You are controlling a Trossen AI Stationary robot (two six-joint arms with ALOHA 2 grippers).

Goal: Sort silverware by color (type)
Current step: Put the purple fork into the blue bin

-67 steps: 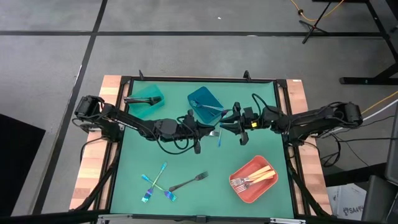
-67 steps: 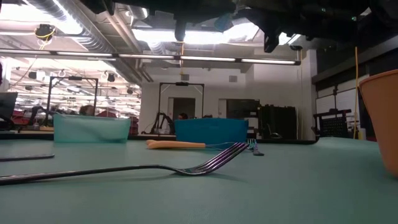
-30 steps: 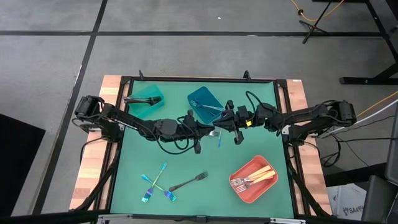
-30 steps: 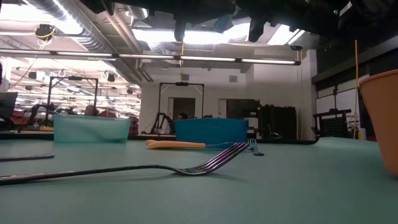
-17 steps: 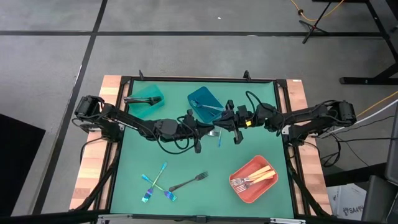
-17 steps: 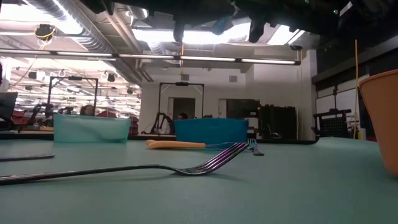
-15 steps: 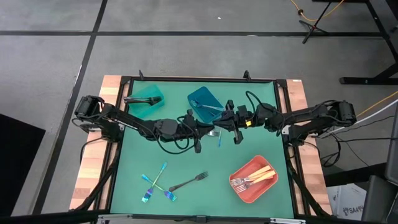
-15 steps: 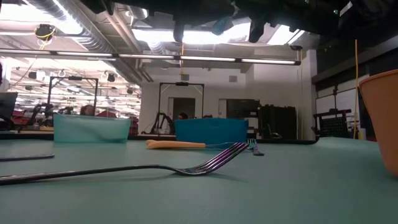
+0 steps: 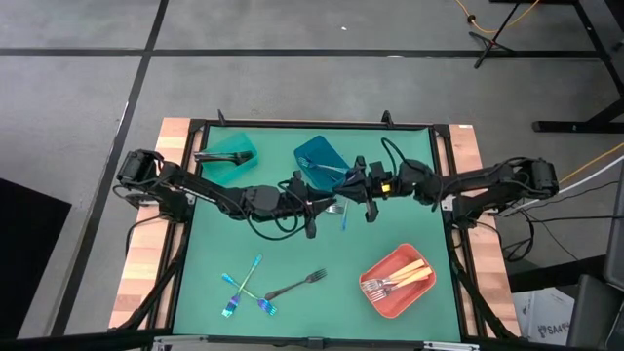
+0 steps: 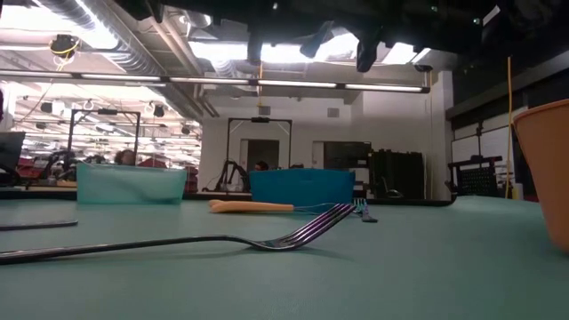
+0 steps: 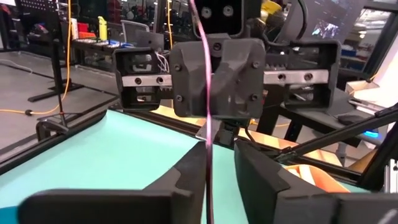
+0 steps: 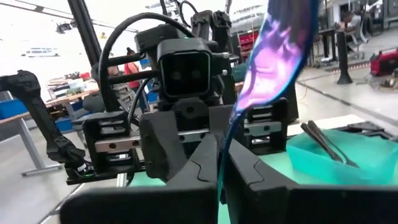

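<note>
Midair, iridescent fork [image 12: 273, 56] pinched in closed right claw [image 9: 347, 192], left claw [image 9: 335, 203] fingers slightly parted around it.

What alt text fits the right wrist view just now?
The right gripper is shut on an iridescent fork standing up between its fingers, facing the left gripper close ahead. A teal bin holding black forks sits behind.

The high view looks straight down on the whole green surface [image 9: 312, 244]; the low view sits at surface level, facing the room beyond. Each wrist camera faces the other arm closely — both share the iridescent fork [image 12: 277, 43] held upright between them.
</note>
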